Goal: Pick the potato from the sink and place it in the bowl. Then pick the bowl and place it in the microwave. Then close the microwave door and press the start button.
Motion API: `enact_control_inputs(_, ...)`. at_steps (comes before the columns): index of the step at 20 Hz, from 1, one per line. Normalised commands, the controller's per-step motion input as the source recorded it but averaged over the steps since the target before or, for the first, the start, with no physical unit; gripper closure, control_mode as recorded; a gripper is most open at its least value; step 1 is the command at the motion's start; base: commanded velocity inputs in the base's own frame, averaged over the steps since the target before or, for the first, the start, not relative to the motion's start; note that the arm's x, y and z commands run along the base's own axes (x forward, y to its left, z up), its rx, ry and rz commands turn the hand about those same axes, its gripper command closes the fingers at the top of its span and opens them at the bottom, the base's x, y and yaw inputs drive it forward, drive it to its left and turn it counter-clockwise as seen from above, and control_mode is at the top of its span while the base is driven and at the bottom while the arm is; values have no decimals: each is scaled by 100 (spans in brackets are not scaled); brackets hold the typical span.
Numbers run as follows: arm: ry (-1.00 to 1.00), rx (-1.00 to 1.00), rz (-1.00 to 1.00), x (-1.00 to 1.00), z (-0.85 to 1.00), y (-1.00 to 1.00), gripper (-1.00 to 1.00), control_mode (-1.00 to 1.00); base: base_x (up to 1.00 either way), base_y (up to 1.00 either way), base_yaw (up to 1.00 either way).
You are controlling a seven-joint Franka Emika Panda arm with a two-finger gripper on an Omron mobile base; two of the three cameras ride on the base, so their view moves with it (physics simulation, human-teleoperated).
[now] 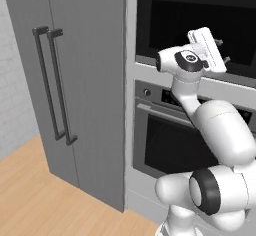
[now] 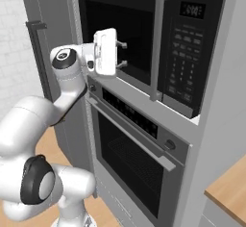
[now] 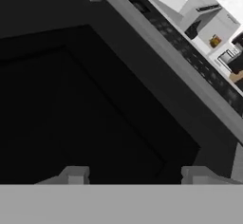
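Observation:
The microwave [image 2: 144,38] is built in above the oven, and its dark button panel [image 2: 185,53] sits on the right. The microwave door [image 2: 120,24] has a dark window and a vertical grey handle [image 2: 161,43], and it looks shut against the front. My gripper [image 2: 122,53] hovers just in front of the window's lower left, pointing at the glass. Its fingers stand apart with nothing between them. The gripper [image 1: 222,50] also faces the dark window [image 1: 195,25] here. The hand view has the fingertips [image 3: 76,174] before the black window. The potato, the bowl and the sink are out of view.
Below the microwave is the oven [image 2: 134,158] with a horizontal bar handle [image 2: 129,130]. A tall grey cabinet [image 1: 85,80] with two vertical handles [image 1: 55,85] stands to the left. Wooden floor [image 1: 30,180] lies below, and a wooden counter corner [image 2: 230,182] is at the lower right.

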Motion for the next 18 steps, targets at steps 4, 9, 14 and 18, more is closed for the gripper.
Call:
enact_control_inputs(4,-9,16,4,27,-21,-97,-100,-100,0,0,0)
enact_control_inputs(9,-1,1,11,-63,3,-8,-100,-100,0,0,0)
enact_control_inputs(14,12,-12,9,-95,26,10,-100,-100,0,0,0)
enact_control_inputs(18,15,-14,13,-96,18,2,-100,-100,0,0,0)
